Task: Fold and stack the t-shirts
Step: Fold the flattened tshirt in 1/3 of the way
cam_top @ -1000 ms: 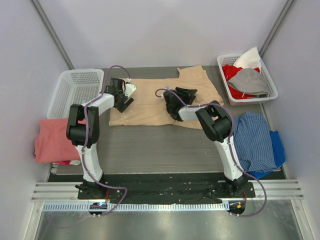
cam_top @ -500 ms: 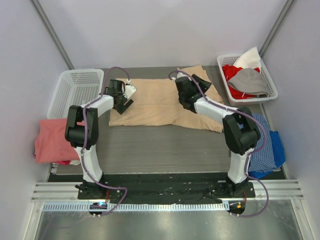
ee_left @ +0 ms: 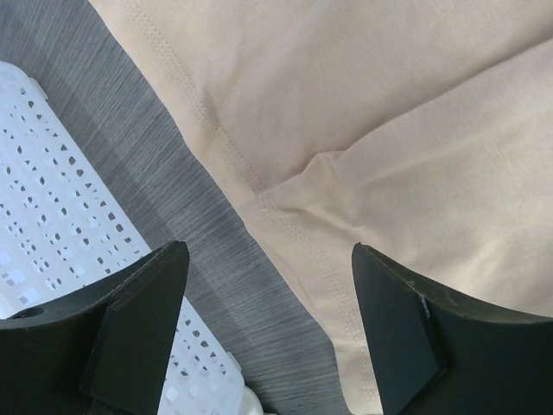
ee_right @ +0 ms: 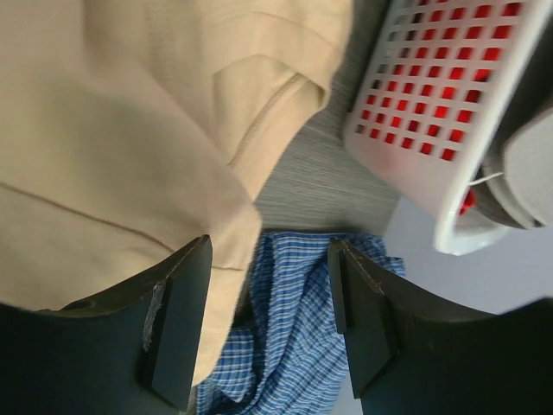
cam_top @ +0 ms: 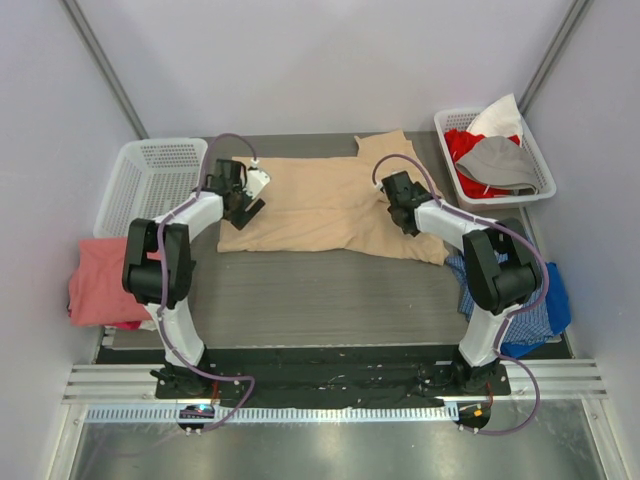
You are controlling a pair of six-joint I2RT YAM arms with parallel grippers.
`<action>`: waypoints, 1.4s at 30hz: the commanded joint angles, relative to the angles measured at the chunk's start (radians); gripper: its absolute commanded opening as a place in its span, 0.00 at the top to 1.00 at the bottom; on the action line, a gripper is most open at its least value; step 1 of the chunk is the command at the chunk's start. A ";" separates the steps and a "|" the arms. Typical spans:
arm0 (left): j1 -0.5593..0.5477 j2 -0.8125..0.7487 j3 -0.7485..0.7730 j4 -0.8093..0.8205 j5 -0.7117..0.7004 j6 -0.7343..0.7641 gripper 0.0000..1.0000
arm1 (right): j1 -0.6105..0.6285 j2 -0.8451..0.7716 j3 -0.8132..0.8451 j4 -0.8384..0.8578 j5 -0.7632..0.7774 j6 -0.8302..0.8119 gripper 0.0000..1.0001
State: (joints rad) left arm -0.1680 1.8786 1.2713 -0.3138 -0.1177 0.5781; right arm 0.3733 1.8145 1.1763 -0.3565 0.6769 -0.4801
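Salmon-pink t-shirt [cam_top: 100,285] is heaped at the far left edge of the table [cam_top: 300,300], just in front of the white basket [cam_top: 150,180]. Left gripper [ee_left: 268,251] hangs over the left edge of the tan t-shirt [cam_top: 320,205], close beside that basket. On my wrist feed its jaws are spread wide with nothing between them, only the stitched hem and bare grey table below. The tan shirt lies spread across the far middle of the table, one sleeve poking out at its far right corner. Right gripper [ee_right: 268,245] sits over the shirt's right end, fingers apart and pinching nothing. The hem and a blue checked cloth [ee_right: 285,346] show under the gap. Second basket [cam_top: 540,190] at far right holds red, grey and white clothes.
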 commanded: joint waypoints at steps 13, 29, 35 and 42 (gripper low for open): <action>-0.010 0.022 0.032 -0.090 0.055 -0.024 0.18 | -0.027 -0.038 -0.009 -0.091 -0.246 0.113 0.37; -0.010 0.134 0.037 -0.077 -0.030 0.011 0.19 | -0.082 0.034 -0.075 -0.084 -0.295 0.020 0.38; -0.010 0.083 -0.044 -0.073 -0.037 0.029 0.19 | -0.080 -0.014 -0.102 -0.133 -0.391 0.002 0.38; -0.011 0.019 -0.111 -0.110 -0.037 0.045 0.19 | -0.080 -0.052 -0.138 -0.225 -0.488 -0.093 0.37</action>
State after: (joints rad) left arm -0.1841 1.9076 1.2366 -0.3046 -0.1379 0.5961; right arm 0.2928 1.7885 1.0935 -0.4370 0.3004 -0.5117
